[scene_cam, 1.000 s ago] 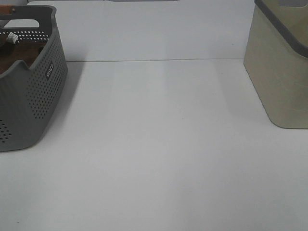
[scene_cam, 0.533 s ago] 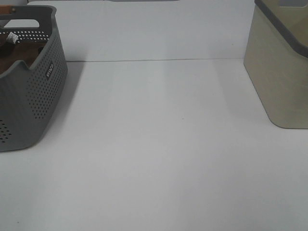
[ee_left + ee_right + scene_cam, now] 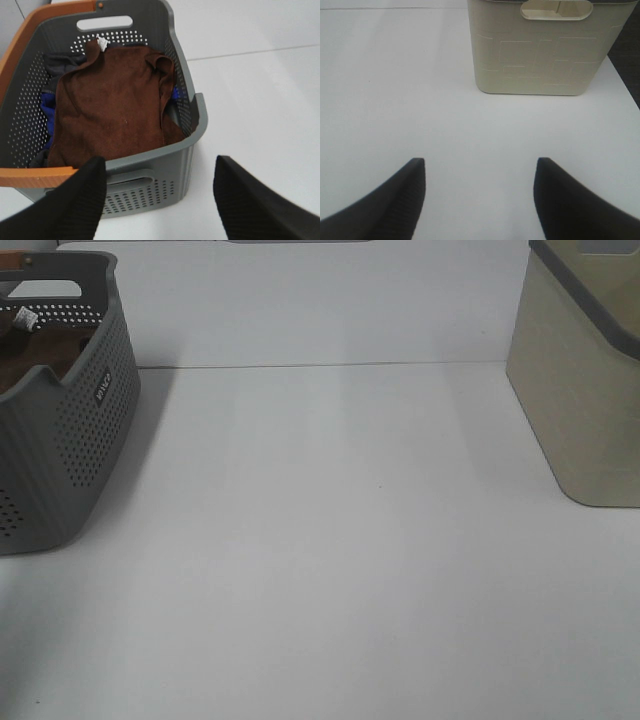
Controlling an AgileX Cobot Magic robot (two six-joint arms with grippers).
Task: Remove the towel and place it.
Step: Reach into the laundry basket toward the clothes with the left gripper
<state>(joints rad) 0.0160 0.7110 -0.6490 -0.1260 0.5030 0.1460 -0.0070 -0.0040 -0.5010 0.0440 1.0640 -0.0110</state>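
The dark brown towel [image 3: 112, 110] lies crumpled on top inside the grey perforated basket [image 3: 150, 182]. In the exterior high view only a strip of the towel [image 3: 40, 355] shows over the rim of the basket [image 3: 70, 440] at the far left. My left gripper [image 3: 160, 200] is open and empty, hovering above and just in front of the basket's near wall. My right gripper [image 3: 480, 200] is open and empty above bare table, short of the beige bin [image 3: 540, 47]. Neither gripper shows in the exterior high view.
Blue cloth [image 3: 50, 112] and dark grey cloth [image 3: 62, 62] lie under the towel. The basket has an orange rim [image 3: 37, 175] and a white tag [image 3: 102, 42] near its handle. The beige bin [image 3: 585, 380] stands at the right of the white table [image 3: 330, 540].
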